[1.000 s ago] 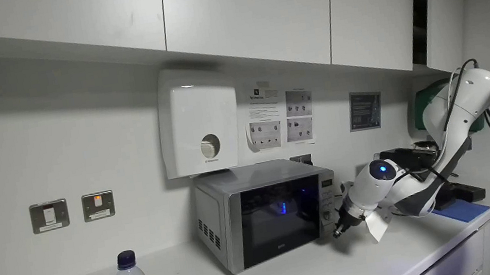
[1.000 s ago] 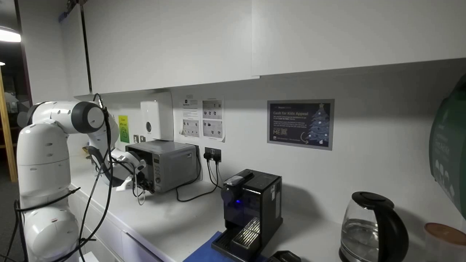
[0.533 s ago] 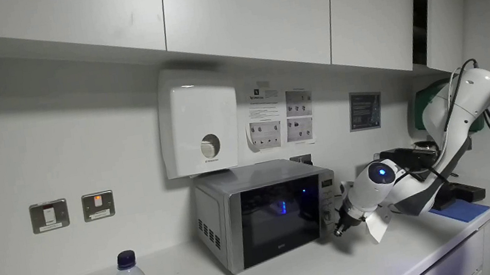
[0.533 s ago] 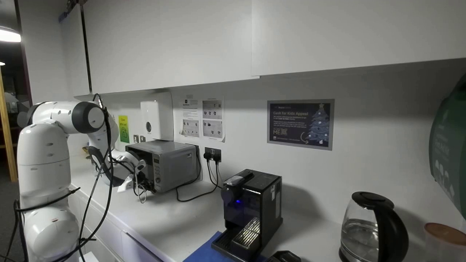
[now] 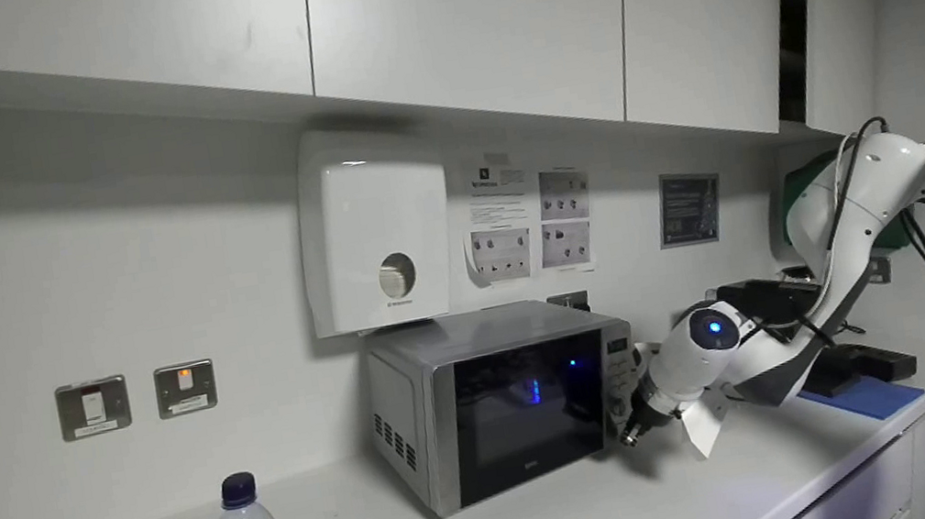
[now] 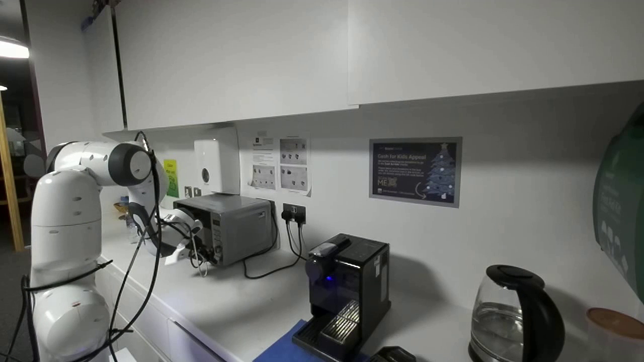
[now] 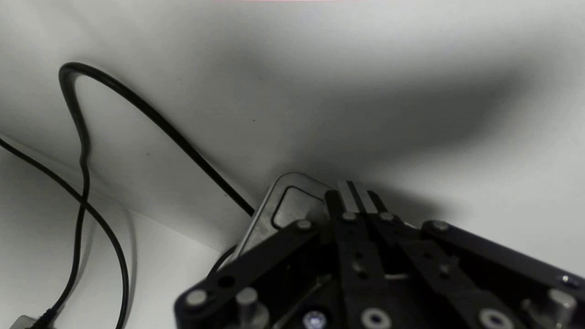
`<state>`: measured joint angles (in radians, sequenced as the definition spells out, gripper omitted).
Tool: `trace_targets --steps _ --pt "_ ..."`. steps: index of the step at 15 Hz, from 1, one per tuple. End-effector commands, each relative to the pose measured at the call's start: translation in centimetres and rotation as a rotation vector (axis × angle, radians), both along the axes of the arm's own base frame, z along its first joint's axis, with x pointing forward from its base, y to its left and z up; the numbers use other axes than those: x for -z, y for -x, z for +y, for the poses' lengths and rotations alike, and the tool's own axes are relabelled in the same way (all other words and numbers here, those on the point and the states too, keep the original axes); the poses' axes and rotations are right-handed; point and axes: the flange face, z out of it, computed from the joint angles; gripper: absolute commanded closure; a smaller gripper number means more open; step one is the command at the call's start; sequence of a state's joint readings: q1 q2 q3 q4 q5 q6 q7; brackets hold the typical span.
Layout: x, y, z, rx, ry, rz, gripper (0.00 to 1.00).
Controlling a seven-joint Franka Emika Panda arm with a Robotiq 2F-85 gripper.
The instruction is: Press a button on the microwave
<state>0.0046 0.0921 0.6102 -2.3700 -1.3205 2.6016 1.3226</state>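
The arm (image 6: 66,201) is looking glossy white and rounded, dark grey bands (image 6: 119,163) circling it in places. Black cables (image 6: 155,176) are looping along it. A blue light (image 5: 715,327) is glowing on a dark round cap (image 5: 703,339). The black fingers (image 7: 347,200) are ending in pale strips (image 7: 367,201) and showing silvery screws (image 7: 315,320).

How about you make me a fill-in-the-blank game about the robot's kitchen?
Of the microwave and the coffee machine, the gripper is nearer the ____.
The coffee machine's light glows ____.
The dark poster says "Cash for ____ Appeal".
The kettle's handle is ____.

Missing words: microwave; blue; Kids; black.
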Motion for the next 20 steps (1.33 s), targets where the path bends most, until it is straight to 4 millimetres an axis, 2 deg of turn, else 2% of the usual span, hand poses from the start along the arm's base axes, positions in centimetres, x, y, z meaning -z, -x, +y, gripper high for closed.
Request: trace_targets --steps 1,6,16,20 --pt "0.5 -1.3 0.5 0.005 0.022 -0.027 1.0" --pt "0.7 -1.5 0.8 0.0 0.064 -0.033 1.0" --pt "-0.6 -0.6 1.9 0.036 0.172 -0.093 1.0" --pt "-0.5 -0.4 2.4 0.035 0.205 -0.105 1.0"
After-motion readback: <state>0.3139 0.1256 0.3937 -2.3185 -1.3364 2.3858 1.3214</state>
